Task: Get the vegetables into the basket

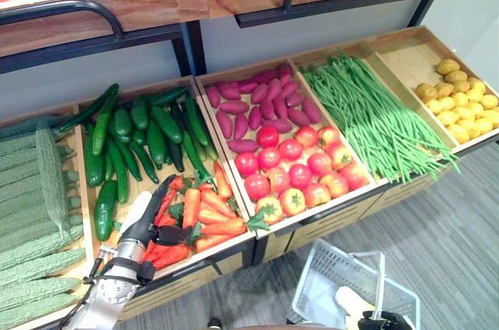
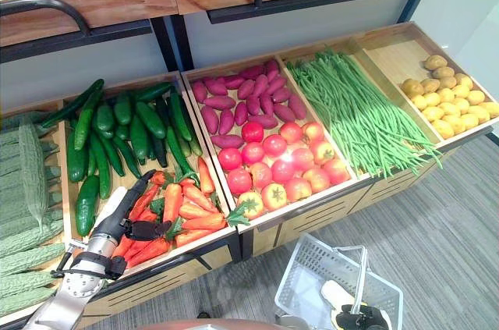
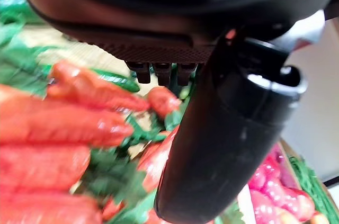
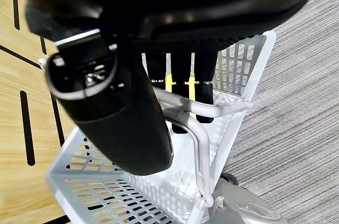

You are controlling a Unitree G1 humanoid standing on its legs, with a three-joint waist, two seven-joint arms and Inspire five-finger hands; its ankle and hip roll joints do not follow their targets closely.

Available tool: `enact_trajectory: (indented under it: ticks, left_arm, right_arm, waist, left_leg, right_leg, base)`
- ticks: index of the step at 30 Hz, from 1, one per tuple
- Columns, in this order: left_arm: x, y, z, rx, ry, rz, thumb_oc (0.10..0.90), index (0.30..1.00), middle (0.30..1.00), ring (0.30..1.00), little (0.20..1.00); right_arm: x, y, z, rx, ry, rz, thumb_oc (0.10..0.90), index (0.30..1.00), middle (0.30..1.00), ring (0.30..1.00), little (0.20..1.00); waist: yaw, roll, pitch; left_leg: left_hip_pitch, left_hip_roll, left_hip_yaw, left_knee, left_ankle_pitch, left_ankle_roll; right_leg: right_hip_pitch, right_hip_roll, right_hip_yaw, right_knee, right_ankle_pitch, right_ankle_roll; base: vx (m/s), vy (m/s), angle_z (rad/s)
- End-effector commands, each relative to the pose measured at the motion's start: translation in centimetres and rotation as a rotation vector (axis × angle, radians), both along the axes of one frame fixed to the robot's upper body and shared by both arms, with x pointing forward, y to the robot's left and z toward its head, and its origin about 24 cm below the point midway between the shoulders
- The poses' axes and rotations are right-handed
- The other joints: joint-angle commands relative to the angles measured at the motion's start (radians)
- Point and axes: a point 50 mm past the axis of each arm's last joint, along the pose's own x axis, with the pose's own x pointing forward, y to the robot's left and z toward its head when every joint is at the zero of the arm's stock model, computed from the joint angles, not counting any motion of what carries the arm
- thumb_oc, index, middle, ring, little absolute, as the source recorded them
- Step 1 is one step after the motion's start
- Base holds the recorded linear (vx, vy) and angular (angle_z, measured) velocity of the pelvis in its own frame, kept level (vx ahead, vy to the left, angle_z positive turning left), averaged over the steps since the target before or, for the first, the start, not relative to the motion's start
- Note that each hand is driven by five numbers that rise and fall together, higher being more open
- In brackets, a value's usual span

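Fingers point(image 2: 143, 183) of left hand point(image 2: 117, 221) extend straight over the carrots point(image 2: 183, 209) in their bin, none grasped; right hand point(image 4: 159, 75) curls round the basket point(image 4: 95, 181) handle: picking step, next closing on one carrot

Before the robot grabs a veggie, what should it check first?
1. Left hand at the orange carrots: ok, it rests on the pile.
2. Carrot gripped: not ok, its fingers look straight and hold nothing yet.
3. Right hand holding the white plastic basket: ok, its fingers curl over the metal handle.
4. Basket has room: ok, it looks empty.
5. Basket under the carrots: not ok, it hangs lower, towards the tomatoes.
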Motion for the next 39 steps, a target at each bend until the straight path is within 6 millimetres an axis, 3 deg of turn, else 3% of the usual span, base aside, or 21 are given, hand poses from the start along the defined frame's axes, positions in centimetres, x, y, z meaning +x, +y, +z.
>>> enact_trajectory:
  ticks: [1,13,17,20,23,27,28,29,30,39]
  left_arm:
    - [3.1,0.4,3.5,0.031,-0.222,0.033,0.400,0.300,0.300,0.300,0.300]
    - [3.3,0.3,-0.9,0.070,-0.071,0.137,0.400,0.300,0.300,0.300,0.300]
    - [3.6,0.5,-0.8,0.097,-0.082,0.156,0.400,0.300,0.300,0.300,0.300]
    - [4.2,1.0,0.8,0.120,-0.166,0.172,0.400,0.300,0.300,0.300,0.300]
    - [5.1,1.5,4.1,0.165,-0.316,0.176,0.400,0.300,0.300,0.300,0.300]
    - [5.9,1.9,9.4,0.247,-0.551,0.147,0.400,0.300,0.300,0.300,0.300]
    - [5.9,1.9,12.0,0.294,-0.659,0.125,0.400,0.300,0.300,0.300,0.300]
    - [5.9,1.9,12.0,0.296,-0.659,0.126,0.400,0.300,0.300,0.300,0.300]
    - [5.8,2.0,13.9,0.335,-0.739,0.109,0.400,0.300,0.300,0.300,0.300]
    - [4.9,1.7,15.5,0.344,-0.758,0.017,0.400,0.300,0.300,0.300,0.300]
  right_arm:
    - [2.6,-0.4,0.7,-0.062,-0.084,-0.003,0.400,0.300,0.300,0.300,0.300]
    - [2.1,0.2,0.4,-0.069,-0.062,0.008,0.400,0.300,0.300,0.300,0.300]
    - [2.0,0.3,0.3,-0.070,-0.060,0.010,0.400,0.300,0.300,0.300,0.300]
    - [1.8,0.4,0.2,-0.072,-0.054,0.009,0.400,0.300,0.300,0.300,0.300]
    - [1.9,0.3,0.3,-0.077,-0.054,0.011,0.400,0.300,0.300,0.300,0.300]
    - [1.9,0.4,0.3,-0.078,-0.049,0.022,0.400,0.300,0.300,0.300,0.300]
    - [2.0,0.4,0.3,-0.076,-0.048,0.035,0.400,0.300,0.300,0.300,0.300]
    - [2.0,0.4,0.2,-0.075,-0.048,0.036,0.400,0.300,0.300,0.300,0.300]
    - [2.3,0.4,0.3,-0.075,-0.052,0.050,0.400,0.300,0.300,0.300,0.300]
    - [2.4,0.3,0.4,-0.060,-0.066,0.044,0.400,0.300,0.300,0.300,0.300]
  waist:
    - [-0.007,-0.063,-0.013]
    - [-0.032,-0.073,-0.028]
    - [-0.035,-0.075,-0.032]
    - [-0.036,-0.077,-0.036]
    - [-0.033,-0.078,-0.039]
    - [-0.030,-0.079,-0.043]
    - [-0.029,-0.079,-0.045]
    - [-0.030,-0.080,-0.044]
    - [-0.028,-0.080,-0.045]
    - [-0.023,-0.078,-0.044]
  left_leg:
    - [-0.061,0.062,-0.047,0.000,0.024,-0.049]
    - [-0.046,0.069,-0.029,0.000,0.019,-0.051]
    - [-0.041,0.067,-0.022,0.000,0.016,-0.052]
    - [-0.038,0.067,-0.020,0.000,0.013,-0.051]
    - [-0.035,0.066,-0.020,0.000,0.009,-0.052]
    - [-0.032,0.065,-0.022,0.000,0.003,-0.052]
    - [-0.031,0.065,-0.022,0.000,0.002,-0.053]
    - [-0.031,0.065,-0.021,0.000,0.001,-0.053]
    - [-0.028,0.062,-0.021,0.000,-0.001,-0.053]
    - [-0.021,0.059,-0.019,0.000,-0.005,-0.050]
  right_leg:
    - [0.012,-0.120,-0.029,0.005,0.010,0.101]
    - [0.013,-0.112,-0.011,0.005,0.007,0.098]
    - [0.013,-0.112,-0.005,0.005,0.008,0.099]
    - [0.014,-0.112,-0.004,0.005,0.008,0.100]
    - [0.018,-0.113,-0.005,0.005,0.007,0.101]
    - [0.023,-0.115,-0.008,0.005,0.005,0.102]
    - [0.026,-0.117,-0.010,0.005,0.005,0.103]
    - [0.026,-0.117,-0.010,0.005,0.005,0.103]
    - [0.025,-0.117,-0.008,0.005,0.006,0.103]
    - [0.030,-0.122,-0.006,0.005,0.008,0.103]
  base:
    - [0.01,-0.031,0.00]
    - [0.00,-0.002,-0.01]
    - [0.01,0.001,-0.06]
    - [0.01,0.004,-0.08]
    - [0.01,0.007,-0.05]
    - [0.01,0.010,-0.04]
    - [0.00,0.000,0.00]
    - [0.00,0.000,0.00]
    - [0.00,0.000,0.00]
    - [0.00,0.000,0.00]
